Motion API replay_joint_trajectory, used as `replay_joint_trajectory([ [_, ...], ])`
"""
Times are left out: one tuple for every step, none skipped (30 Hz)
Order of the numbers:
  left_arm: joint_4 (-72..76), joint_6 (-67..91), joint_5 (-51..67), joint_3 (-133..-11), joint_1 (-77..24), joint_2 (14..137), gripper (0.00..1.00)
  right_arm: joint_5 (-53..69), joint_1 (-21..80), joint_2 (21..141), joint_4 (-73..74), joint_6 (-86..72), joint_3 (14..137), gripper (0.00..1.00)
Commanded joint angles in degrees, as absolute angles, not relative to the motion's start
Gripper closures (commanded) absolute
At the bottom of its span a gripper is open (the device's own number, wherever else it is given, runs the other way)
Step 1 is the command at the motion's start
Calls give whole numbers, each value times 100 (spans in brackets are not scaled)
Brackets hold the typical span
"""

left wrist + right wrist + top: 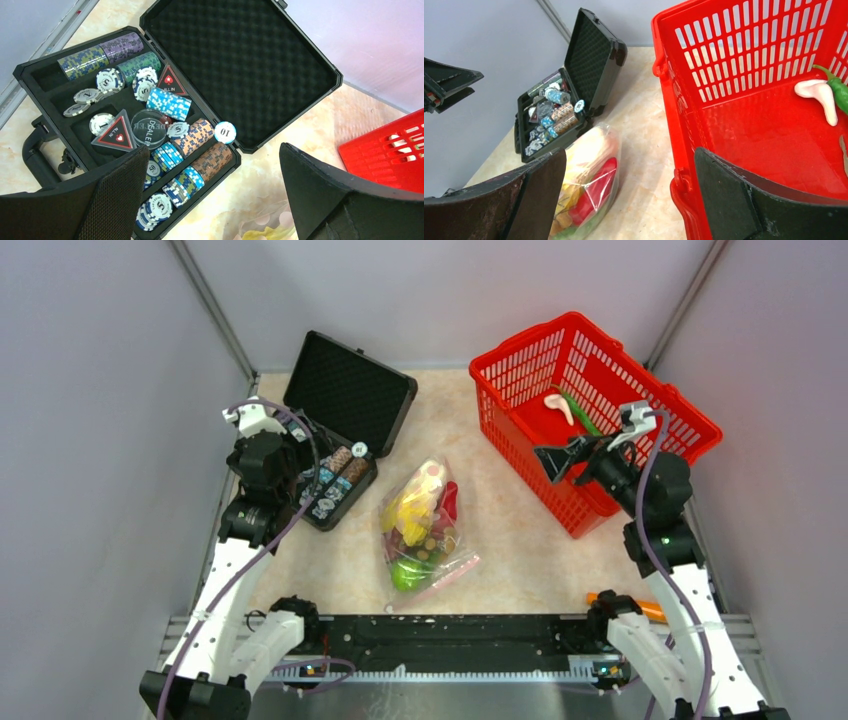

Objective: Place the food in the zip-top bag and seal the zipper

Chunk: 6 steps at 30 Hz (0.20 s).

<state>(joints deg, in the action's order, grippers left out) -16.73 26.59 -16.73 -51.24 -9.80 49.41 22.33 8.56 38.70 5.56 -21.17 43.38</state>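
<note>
The clear zip-top bag (425, 525) lies mid-table with food inside: a yellow leafy bunch (411, 506), a red piece (450, 502) and a green fruit (405, 575). Its pale pink zipper (452, 575) runs along the near end; whether it is closed I cannot tell. My left gripper (308, 462) hovers open over the black case, with the bag's corner (270, 232) just below it in the left wrist view (212, 150). My right gripper (570, 455) hangs open at the red basket's left wall, empty (629, 152), with the bag (589, 180) below its left finger.
An open black case (350, 390) with poker chips (170, 102) sits at the back left. The red basket (500, 375) at the back right holds a white piece (821, 92) and a green pepper (839, 92). An orange object (640, 608) lies by the right arm's base.
</note>
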Motion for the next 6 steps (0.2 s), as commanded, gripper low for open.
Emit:
replay_joint_trajectory([
  [-1391, 2592, -1702, -5179, -976, 4926, 1, 2204, 842, 3968, 525, -2141, 4502, 4],
  [-1400, 2604, -1711, -5185, -976, 4928, 1, 2182, 844, 3972, 551, -2132, 4508, 4],
  [-1400, 2603, -1715, -5181, -976, 4934, 1, 2154, 844, 3968, 554, -2130, 4502, 4],
  [-1394, 2600, -1739, -5185, -976, 4939, 1, 2134, 839, 3952, 557, -2135, 4494, 4],
  [-1400, 2593, -1792, -5205, -976, 4948, 1, 2120, 843, 3935, 557, -2117, 4492, 4],
  [-1485, 2585, -1821, -5244, -976, 4950, 1, 2104, 840, 3919, 554, -2115, 4484, 4],
])
